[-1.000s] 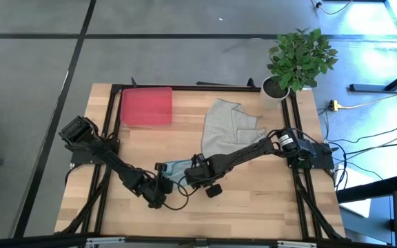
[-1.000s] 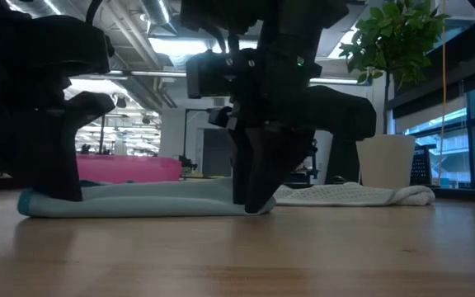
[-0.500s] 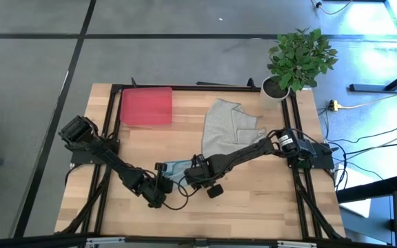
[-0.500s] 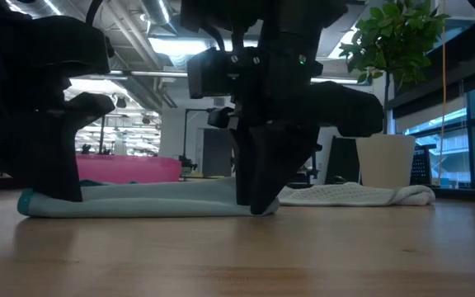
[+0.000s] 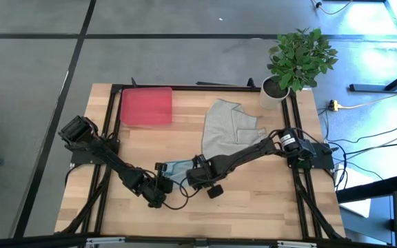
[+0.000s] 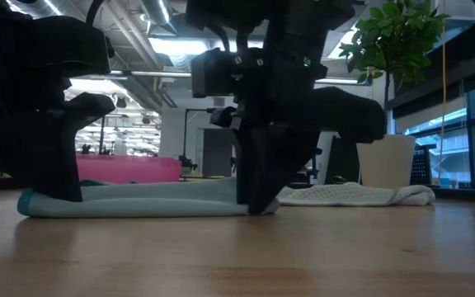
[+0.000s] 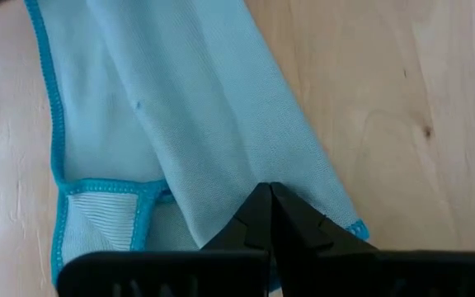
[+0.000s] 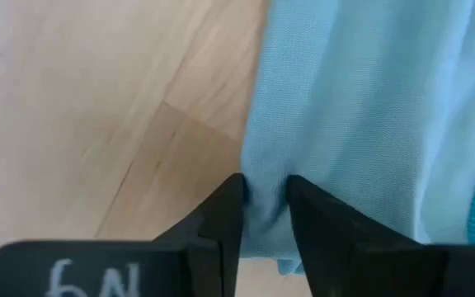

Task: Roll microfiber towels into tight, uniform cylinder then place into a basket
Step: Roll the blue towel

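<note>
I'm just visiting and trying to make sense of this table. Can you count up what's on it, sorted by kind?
Towels: 2, a blue towel and a grey towel
Red tray: 1
Potted plant: 1
Robot grippers: 2, the left gripper and the right gripper, both at the blue towel
Total: 6

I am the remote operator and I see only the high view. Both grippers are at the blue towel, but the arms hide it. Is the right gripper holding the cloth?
Observer: Not yet. In the right wrist view the right gripper has a fold of the blue towel between its fingers.
Operator: And the left one?
Observer: The left gripper is shut, its tips pressed onto the towel's folded edge.
Operator: Is the towel lifted?
Observer: No. The low view shows it lying flat on the table.
</note>
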You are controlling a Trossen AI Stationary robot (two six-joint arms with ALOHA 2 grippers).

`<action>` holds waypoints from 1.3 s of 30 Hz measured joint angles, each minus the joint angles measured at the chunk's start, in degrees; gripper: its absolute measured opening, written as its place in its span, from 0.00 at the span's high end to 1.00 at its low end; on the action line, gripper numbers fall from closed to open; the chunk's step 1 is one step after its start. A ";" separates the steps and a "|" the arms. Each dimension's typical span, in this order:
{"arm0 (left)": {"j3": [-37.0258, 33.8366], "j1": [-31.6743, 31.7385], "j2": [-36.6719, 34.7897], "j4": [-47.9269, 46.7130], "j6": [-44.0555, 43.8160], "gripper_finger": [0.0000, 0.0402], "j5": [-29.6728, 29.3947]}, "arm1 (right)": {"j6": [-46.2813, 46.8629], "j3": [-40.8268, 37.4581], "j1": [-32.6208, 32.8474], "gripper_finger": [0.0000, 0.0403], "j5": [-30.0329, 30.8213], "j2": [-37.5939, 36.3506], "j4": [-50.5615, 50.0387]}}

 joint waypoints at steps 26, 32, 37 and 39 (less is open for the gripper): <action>0.00 1.60 -0.09 0.25 0.39 1.00 2.88 | -5.25 11.89 -7.34 0.99 -12.10 0.81 -11.24; 0.00 1.84 -0.11 0.31 0.50 1.00 3.19 | -6.14 12.02 -11.31 1.00 -13.33 0.66 -8.70; 0.00 1.84 -0.11 0.33 0.52 1.00 3.15 | -6.66 12.02 -13.82 1.00 -17.31 0.61 -6.05; 0.00 1.84 -0.11 0.35 0.52 1.00 3.10 | -6.73 12.02 -14.58 1.00 -17.50 0.59 -4.46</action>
